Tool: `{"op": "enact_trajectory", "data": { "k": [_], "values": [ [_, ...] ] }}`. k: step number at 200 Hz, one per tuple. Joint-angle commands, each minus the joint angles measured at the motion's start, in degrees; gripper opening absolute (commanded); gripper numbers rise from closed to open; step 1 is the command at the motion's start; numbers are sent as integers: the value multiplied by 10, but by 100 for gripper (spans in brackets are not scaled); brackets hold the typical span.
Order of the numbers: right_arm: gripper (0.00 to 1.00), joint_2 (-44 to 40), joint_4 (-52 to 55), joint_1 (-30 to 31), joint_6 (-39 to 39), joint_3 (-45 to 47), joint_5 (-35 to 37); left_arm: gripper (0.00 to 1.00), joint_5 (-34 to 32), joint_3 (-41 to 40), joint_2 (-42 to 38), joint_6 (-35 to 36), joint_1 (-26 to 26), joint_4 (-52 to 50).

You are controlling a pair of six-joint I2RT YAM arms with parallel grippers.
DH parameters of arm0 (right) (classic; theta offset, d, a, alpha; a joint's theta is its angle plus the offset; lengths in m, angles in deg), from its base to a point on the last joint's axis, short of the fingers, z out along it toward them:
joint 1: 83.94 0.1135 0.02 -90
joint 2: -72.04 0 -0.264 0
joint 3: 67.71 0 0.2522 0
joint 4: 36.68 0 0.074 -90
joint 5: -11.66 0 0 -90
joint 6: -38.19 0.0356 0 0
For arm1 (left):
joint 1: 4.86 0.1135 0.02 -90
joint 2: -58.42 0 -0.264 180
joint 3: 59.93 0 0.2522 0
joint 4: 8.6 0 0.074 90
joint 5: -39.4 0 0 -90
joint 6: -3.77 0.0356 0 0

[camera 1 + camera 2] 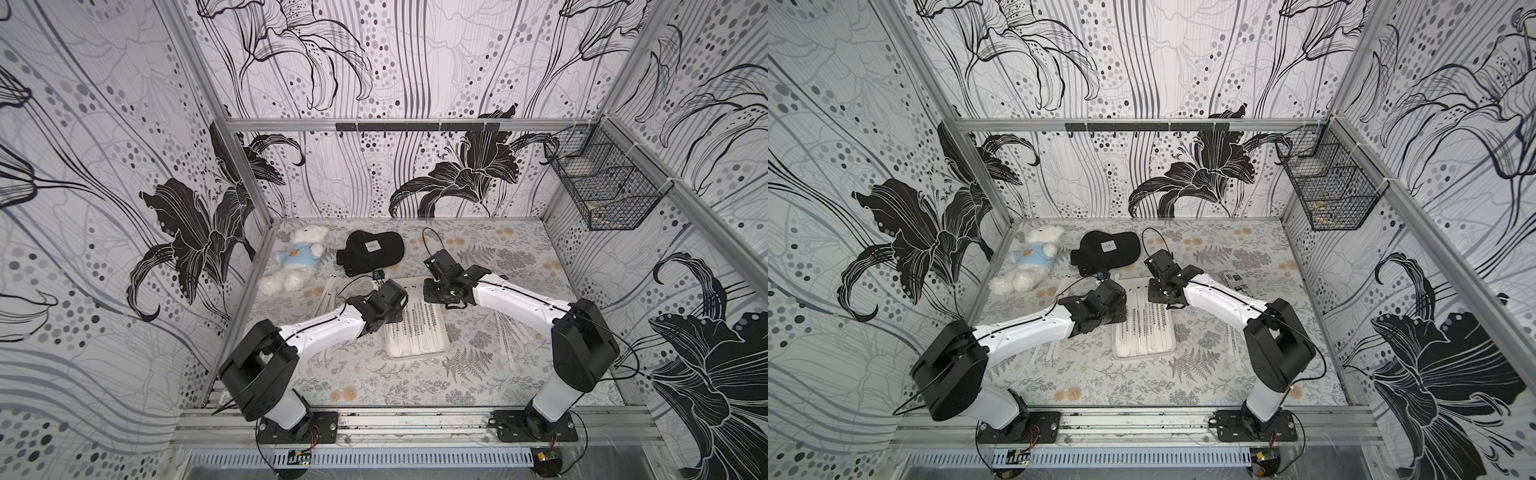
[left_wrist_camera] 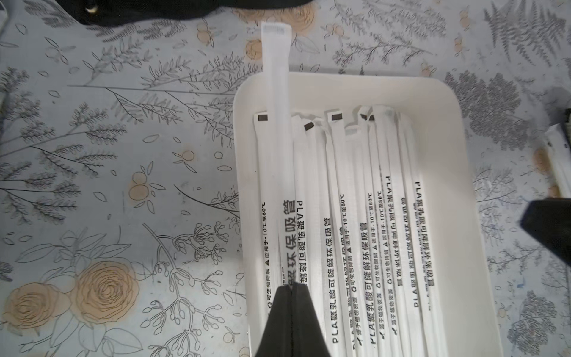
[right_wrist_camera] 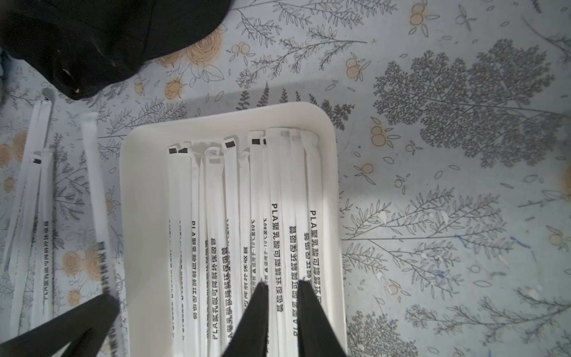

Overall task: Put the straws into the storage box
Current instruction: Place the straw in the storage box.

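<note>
Left gripper [image 2: 290,289] fingers clamped one straw [image 2: 276,92], its far end overhanging the storage box [image 2: 438,123] rim. Right gripper [image 3: 282,287] fingers stood slightly parted over boxed straws [image 3: 278,185]; grasp indeterminate. Others lay loose beside the box.

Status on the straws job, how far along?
Done: a row of straws lies flat in the storage box. In hand: the left gripper is shut on a held straw whose far end overhangs the box rim, and the right gripper hovers open over the box. Left: loose straws on the table by the left arm, and more straws by the right arm.
</note>
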Motion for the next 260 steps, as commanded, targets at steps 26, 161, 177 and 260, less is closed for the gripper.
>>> {"op": "enact_trajectory", "data": {
  "k": [26, 161, 177, 260],
  "values": [
    [21, -26, 5, 1, -5, 13, 3, 2, -9, -7, 46, -14, -7, 36],
    [20, -21, 3, 1, -11, 9, 1, 21, -24, 7, 59, -18, -10, 13],
    [20, -19, 3, 1, -10, 10, 0, 23, -27, 15, 48, -18, -10, 0],
    [20, -24, -3, -1, -14, 14, -7, 49, -73, -65, -126, 28, 117, -83]
  ]
}}
